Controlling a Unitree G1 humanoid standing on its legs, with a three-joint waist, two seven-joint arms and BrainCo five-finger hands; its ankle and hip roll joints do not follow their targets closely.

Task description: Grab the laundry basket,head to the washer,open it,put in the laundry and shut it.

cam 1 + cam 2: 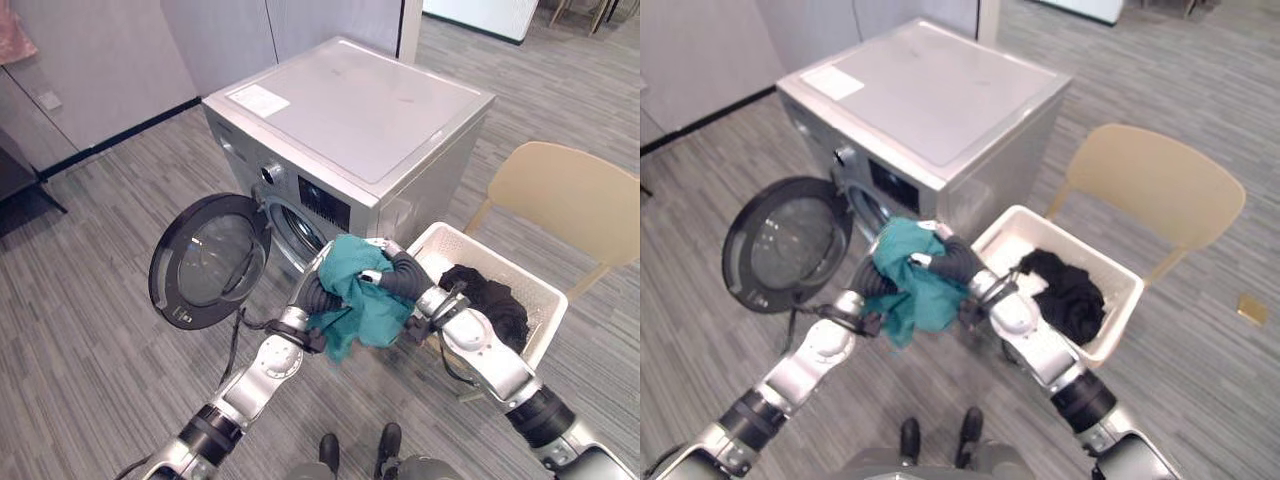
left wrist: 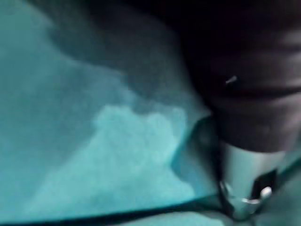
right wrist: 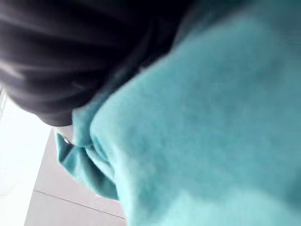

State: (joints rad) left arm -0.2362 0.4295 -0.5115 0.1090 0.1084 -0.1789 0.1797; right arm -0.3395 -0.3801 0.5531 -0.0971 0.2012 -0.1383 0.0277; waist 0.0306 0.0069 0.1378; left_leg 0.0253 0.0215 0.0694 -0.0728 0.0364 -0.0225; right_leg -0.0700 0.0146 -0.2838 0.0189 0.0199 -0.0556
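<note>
**A:** What did the two hands have hold of?

**B:** A crumpled teal cloth garment [image 1: 362, 296], bunched between them. The right hand [image 1: 392, 274] lay over its top on the basket side, and a silver finger showed curled into the cloth, so I judged it closed on the garment. The left hand [image 1: 318, 293] was pressed against the other side, its fingers buried in the folds; whether they gripped I could not tell.

**B:** The garment's loose tail hung down below both hands.

**A:** And which way did the washer lie from them?

**B:** Directly beyond the hands and slightly to the left hand's side: the dark round mouth [image 1: 300, 230] of the silver-grey front-loading washing machine [image 1: 360, 110] sat just past the bundle, so the move ahead looked like a short forward push.

**A:** Anything in the way?

**B:** The round black-rimmed glass door [image 1: 208, 260] stood swung open, off beyond the left hand, clear of the path I think. The hanging tail might catch the rim.

**A:** The rest?

**B:** The white slatted plastic laundry basket [image 1: 545, 300] sat just beside the right arm, with black clothing [image 1: 495, 300] inside; a beige chair [image 1: 570, 195] stood under it.
</note>
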